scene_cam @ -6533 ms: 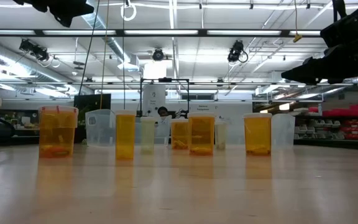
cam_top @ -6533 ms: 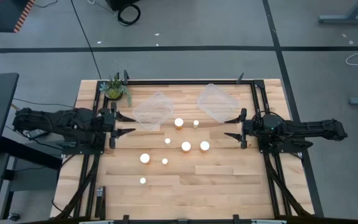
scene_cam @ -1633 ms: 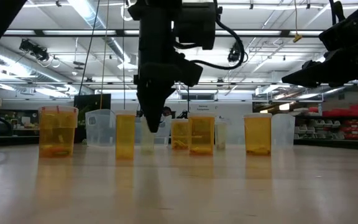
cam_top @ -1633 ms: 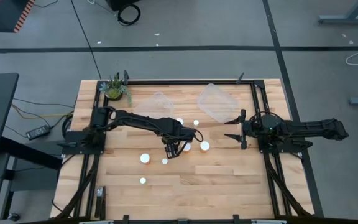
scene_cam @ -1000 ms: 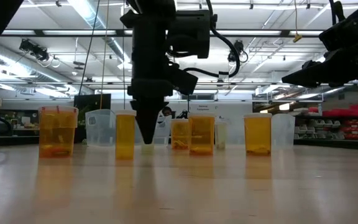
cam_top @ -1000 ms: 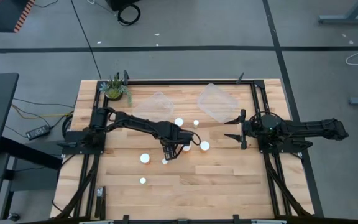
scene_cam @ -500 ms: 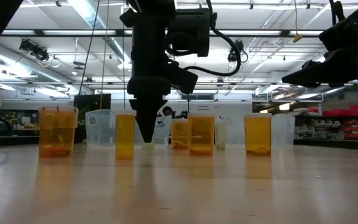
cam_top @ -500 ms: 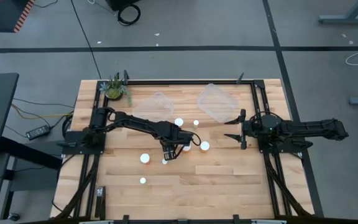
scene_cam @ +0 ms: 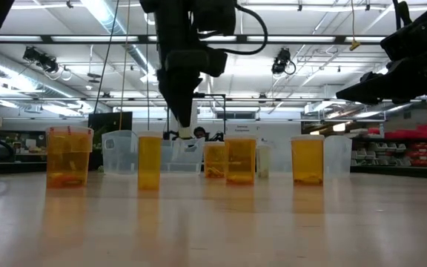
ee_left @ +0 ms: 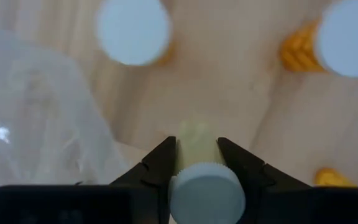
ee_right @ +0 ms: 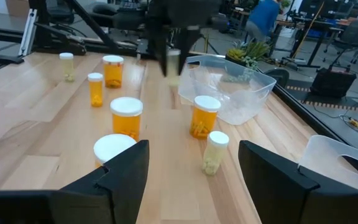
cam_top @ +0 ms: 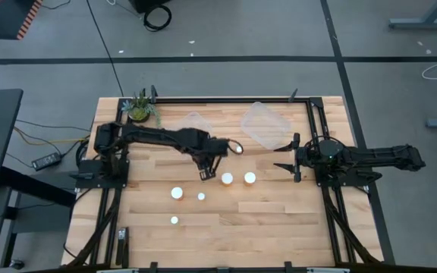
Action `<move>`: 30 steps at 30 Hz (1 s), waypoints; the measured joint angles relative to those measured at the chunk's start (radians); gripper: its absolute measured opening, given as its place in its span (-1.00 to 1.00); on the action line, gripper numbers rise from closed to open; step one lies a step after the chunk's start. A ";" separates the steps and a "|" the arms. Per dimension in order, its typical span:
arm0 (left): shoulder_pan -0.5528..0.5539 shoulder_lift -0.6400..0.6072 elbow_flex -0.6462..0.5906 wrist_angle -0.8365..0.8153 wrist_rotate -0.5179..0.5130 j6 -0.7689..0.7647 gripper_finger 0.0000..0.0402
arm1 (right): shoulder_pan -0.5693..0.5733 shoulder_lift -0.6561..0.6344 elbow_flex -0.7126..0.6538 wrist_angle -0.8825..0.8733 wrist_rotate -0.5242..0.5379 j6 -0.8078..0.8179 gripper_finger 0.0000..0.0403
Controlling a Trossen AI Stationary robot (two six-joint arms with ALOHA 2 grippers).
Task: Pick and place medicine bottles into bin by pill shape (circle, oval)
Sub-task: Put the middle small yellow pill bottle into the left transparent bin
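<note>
My left gripper (cam_top: 202, 174) hangs over the table's middle, shut on a small pale bottle with a white cap (ee_left: 205, 188). It is also in the low view (scene_cam: 186, 127). Five orange bottles (cam_top: 227, 179) (cam_top: 249, 178) (cam_top: 177, 192) and two small white ones (cam_top: 237, 149) (cam_top: 201, 196) (cam_top: 174, 221) stand upright on the wood. My left arm may hide one. My right gripper (cam_top: 285, 157) waits open and empty at the table's right, and it shows open in its own wrist view (ee_right: 191, 180). My left gripper pinches the small bottle between its two fingers, on the two sides of its pale body (ee_left: 184, 144) just below the cap. The fingers (ee_left: 164, 160) point down from above. The bottle is upright and lifted clear of the table, its lower end (scene_cam: 186, 136) showing below the fingertips.
Two clear plastic bins stand at the table's far side, one left of centre (cam_top: 192, 125) and one right of centre (cam_top: 264, 125). A small potted plant (cam_top: 140, 108) stands at the far left corner. Bare wood lies toward the near edge.
My left gripper stood with its fingertips down at the table around the small bottle. It has now gone up, and a little toward the far edge, with the bottle between its fingers. The bottle is lifted clear of the table and stays upright.
</note>
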 joint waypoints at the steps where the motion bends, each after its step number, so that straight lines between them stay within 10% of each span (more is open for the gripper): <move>1: 0.014 -0.007 0.000 0.000 0.000 0.007 -0.42 | 0.000 0.000 0.000 0.000 0.000 0.000 0.27; 30: 0.409 0.072 0.000 0.021 0.000 0.151 -0.40 | 0.000 0.000 0.000 0.000 0.000 0.000 0.27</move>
